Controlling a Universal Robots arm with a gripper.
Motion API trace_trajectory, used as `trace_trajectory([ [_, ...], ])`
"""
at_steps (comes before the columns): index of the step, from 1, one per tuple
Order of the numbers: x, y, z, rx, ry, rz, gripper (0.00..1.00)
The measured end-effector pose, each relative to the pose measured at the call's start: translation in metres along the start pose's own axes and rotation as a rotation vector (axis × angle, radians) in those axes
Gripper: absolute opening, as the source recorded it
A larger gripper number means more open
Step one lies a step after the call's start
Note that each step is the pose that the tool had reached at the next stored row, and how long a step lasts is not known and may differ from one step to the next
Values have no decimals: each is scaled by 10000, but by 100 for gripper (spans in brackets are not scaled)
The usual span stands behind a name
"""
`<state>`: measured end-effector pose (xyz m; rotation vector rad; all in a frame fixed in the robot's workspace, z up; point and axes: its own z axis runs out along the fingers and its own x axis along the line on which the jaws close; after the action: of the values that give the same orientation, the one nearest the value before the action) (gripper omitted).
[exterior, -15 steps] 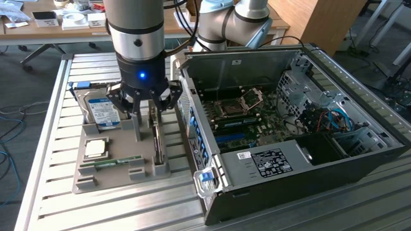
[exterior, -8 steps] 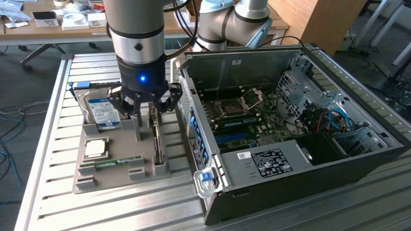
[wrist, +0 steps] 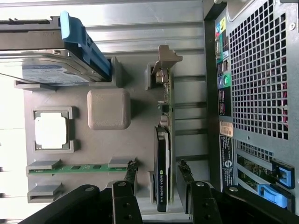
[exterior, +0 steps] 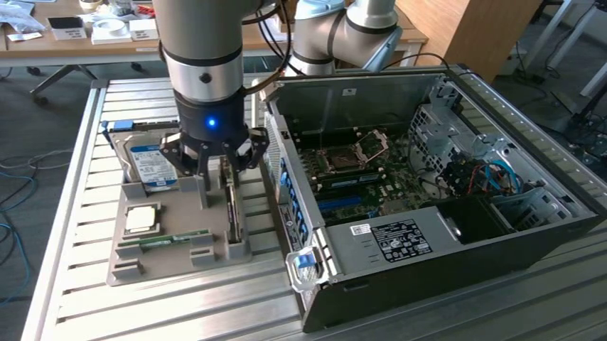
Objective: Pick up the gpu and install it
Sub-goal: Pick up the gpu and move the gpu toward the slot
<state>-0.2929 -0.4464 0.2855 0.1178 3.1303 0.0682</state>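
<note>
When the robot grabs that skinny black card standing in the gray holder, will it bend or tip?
Probably stiff: the gpu stands straight on edge. Out of the gray holder, so thin, it would likely tip.

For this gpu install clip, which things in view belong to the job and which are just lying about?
Job: gpu, standing on edge in the grey holder; open end effector straddling it; open computer case.
Lying about: hard drive, processor chip, memory stick, all in the same holder.
</note>
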Motion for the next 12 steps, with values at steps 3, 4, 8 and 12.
trace_trajectory([
  [3, 0, -1, 35, -1, -1, 0, 47],
  [4, 0, -2, 46, -1, 0, 0, 47],
  [8, 1, -4, 93, 0, 0, 0, 47],
  [12, 1, -6, 138, -1, 0, 0, 47],
])
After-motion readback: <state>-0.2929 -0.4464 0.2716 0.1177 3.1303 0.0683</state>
